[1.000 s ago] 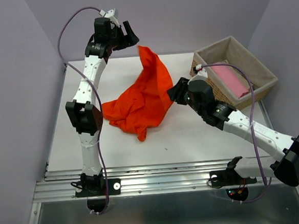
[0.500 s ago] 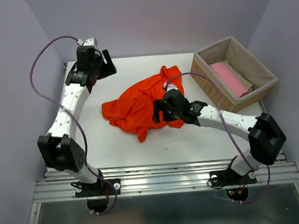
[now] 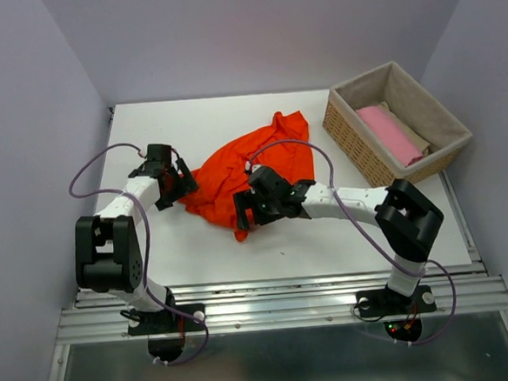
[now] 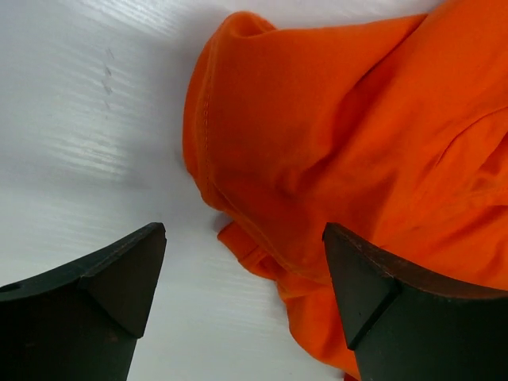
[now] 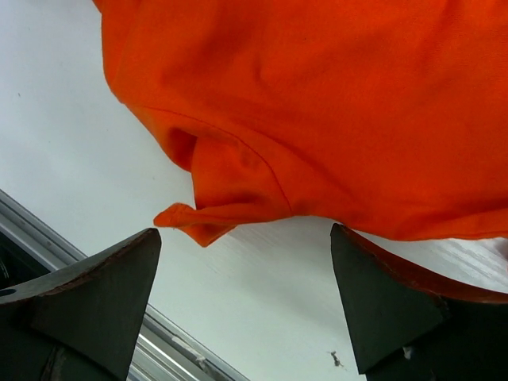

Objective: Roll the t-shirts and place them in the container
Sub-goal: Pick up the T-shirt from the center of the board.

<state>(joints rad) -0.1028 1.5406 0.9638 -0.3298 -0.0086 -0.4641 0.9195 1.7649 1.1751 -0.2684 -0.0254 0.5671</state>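
Observation:
A bright orange-red t-shirt [image 3: 261, 159] lies crumpled in the middle of the white table [image 3: 327, 238]. My left gripper [image 3: 183, 180] is open and empty, low at the shirt's left edge; in the left wrist view the shirt [image 4: 357, 135] fills the upper right, its hem between my left gripper's [image 4: 244, 238] fingers. My right gripper [image 3: 242, 210] is open and empty at the shirt's near edge; in the right wrist view the shirt [image 5: 317, 103] and a folded corner lie just beyond my right gripper [image 5: 246, 238]. A pink shirt [image 3: 391, 134] and a beige one [image 3: 414, 136] lie in the basket.
A woven wicker basket [image 3: 347, 130] with beige lining stands at the back right of the table. The metal rail [image 3: 279, 295] runs along the near edge; it shows in the right wrist view [image 5: 48, 230] too. Purple walls close in the back and sides.
The left arm has swung down from the back left to the shirt's left edge. The right gripper has moved left and nearer along the shirt. The shirt lies flatter than a second ago.

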